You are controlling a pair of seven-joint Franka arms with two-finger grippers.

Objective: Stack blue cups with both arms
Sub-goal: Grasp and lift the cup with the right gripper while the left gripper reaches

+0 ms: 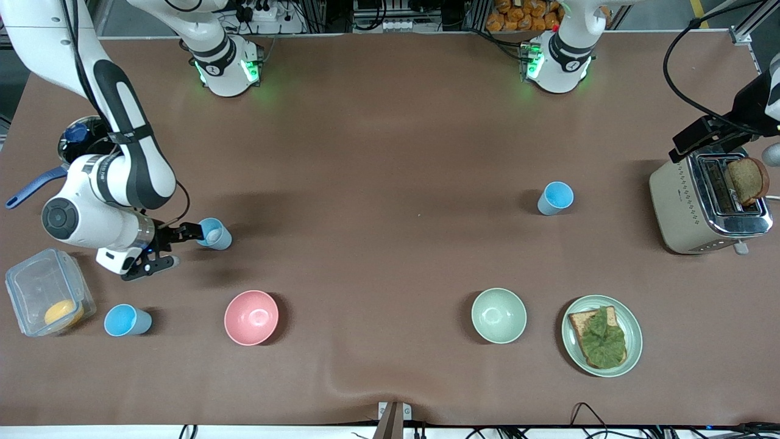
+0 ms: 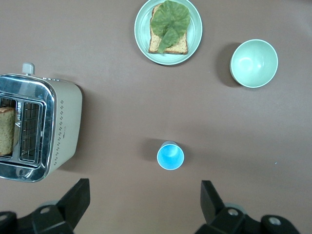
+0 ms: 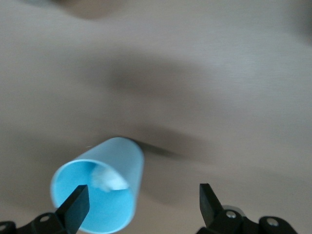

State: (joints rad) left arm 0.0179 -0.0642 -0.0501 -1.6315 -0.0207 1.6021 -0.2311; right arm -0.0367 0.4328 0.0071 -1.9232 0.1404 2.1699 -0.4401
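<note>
Three light-blue cups are on the brown table. One cup [image 1: 214,234] lies just off my right gripper [image 1: 187,246], with its mouth turned toward the gripper. In the right wrist view this cup [image 3: 105,187] is beside one finger [image 3: 74,207], and the gripper [image 3: 141,207] is open. A second cup [image 1: 127,321] stands nearer the front camera, beside a clear box. The third cup [image 1: 555,198] stands toward the left arm's end. My left gripper [image 2: 145,204] is open and empty, high over the table near that cup [image 2: 170,156] and the toaster.
A pink bowl [image 1: 251,317], a pale green bowl [image 1: 498,315] and a plate of toast with lettuce [image 1: 602,335] sit near the front. A toaster [image 1: 701,210] holds a bread slice. A clear box [image 1: 42,289] is in front of the right arm and a dark pot [image 1: 82,143] is partly behind it.
</note>
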